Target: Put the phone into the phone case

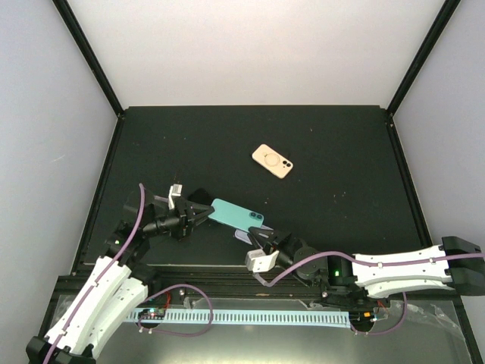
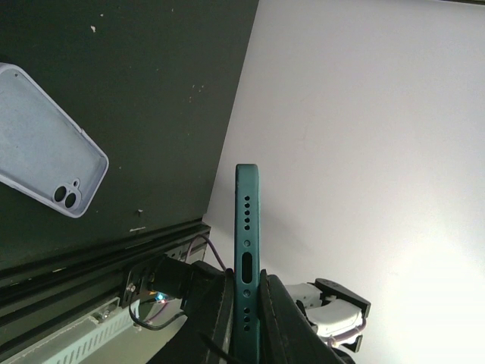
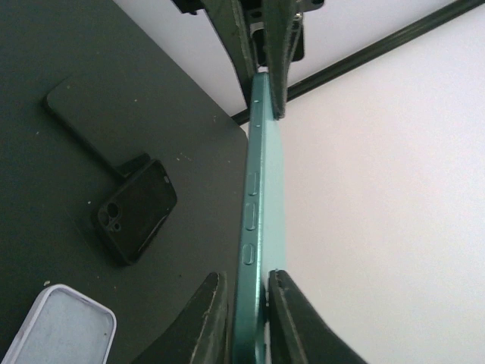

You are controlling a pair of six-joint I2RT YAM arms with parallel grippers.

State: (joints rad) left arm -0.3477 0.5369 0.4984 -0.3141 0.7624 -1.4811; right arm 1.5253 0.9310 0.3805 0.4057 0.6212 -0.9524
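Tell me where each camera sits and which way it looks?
Top external: above and behind, looking down at the black table; both white arms show.
Left wrist: on the left gripper, facing the slim teal phone's port end; fingers show.
Right wrist: on the right gripper, facing its button edge; fingers show.
All share that phone.

From the left wrist we see the phone case (image 2: pixel 42 144) only in part, its left end cut by the picture's edge. From the right wrist only one end shows. The phone (image 3: pixel 261 220) stands edge-on in both wrist views, one face showing as a narrow strip in the right one, its near end running off the bottom between the fingers (image 3: pixel 206 322) of the right gripper (image 3: pixel 246 279). From above, the left gripper (image 1: pixel 203 214) covers one short end.
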